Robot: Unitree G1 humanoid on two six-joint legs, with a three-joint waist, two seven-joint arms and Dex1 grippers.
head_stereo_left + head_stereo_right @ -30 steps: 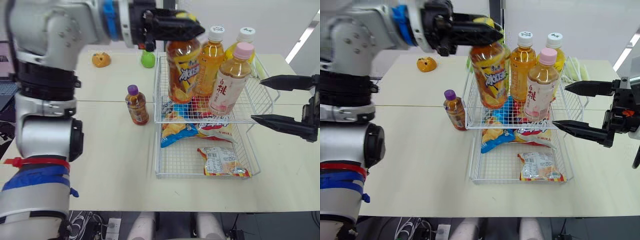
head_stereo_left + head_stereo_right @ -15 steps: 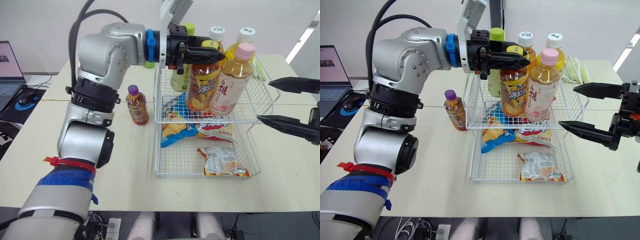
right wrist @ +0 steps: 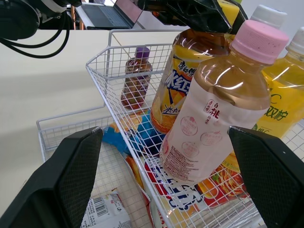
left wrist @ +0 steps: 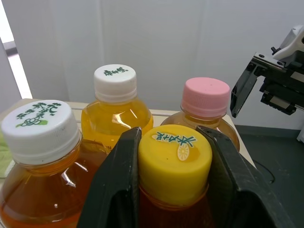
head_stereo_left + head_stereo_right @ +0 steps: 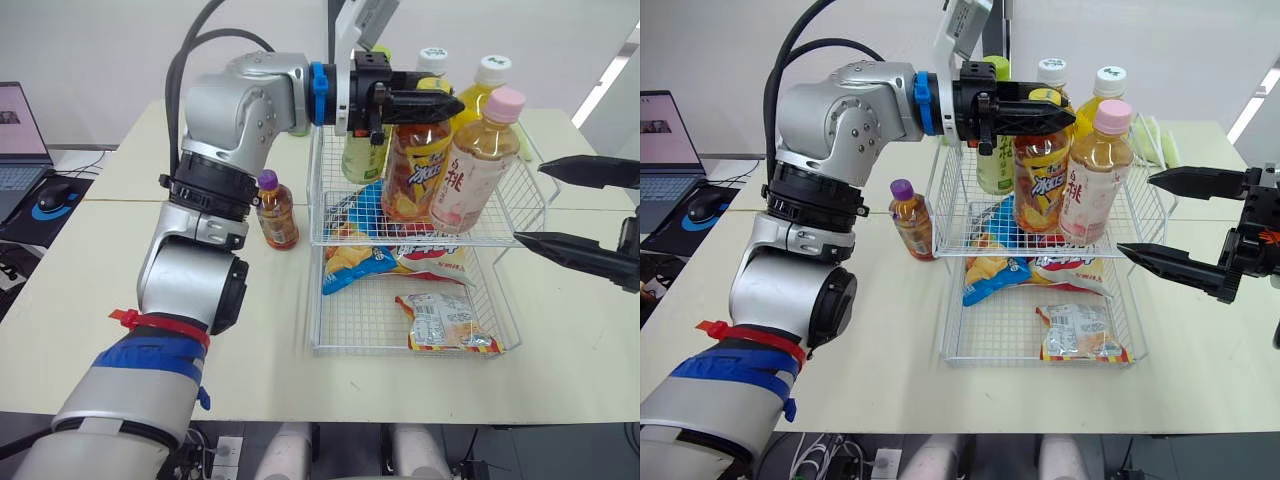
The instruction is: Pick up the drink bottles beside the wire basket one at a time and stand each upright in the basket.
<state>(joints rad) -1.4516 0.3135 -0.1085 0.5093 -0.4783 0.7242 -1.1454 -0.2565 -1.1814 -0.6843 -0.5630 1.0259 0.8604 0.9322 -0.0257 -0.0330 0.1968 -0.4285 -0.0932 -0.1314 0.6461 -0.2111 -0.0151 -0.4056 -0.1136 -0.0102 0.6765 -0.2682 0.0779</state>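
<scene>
My left gripper is shut on the neck of a yellow-capped orange drink bottle, which stands in the upper tier of the white wire basket. My black fingers clamp just under its yellow cap. Against it leans a pink-capped bottle, slightly tilted. Two white-capped bottles and a green bottle stand behind. A small purple-capped bottle stands on the table left of the basket. My right gripper hovers open at the basket's right side, holding nothing.
Snack bags lie in the basket: a blue chip bag under the upper tier and a small packet in the lower tier. A laptop and mouse sit on the far left desk. Bare table lies in front of the basket.
My left gripper carried the yellow-capped bottle from above the basket's left edge down and rightward into the upper tier, nudging the pink-capped bottle right. The right gripper stayed put.
</scene>
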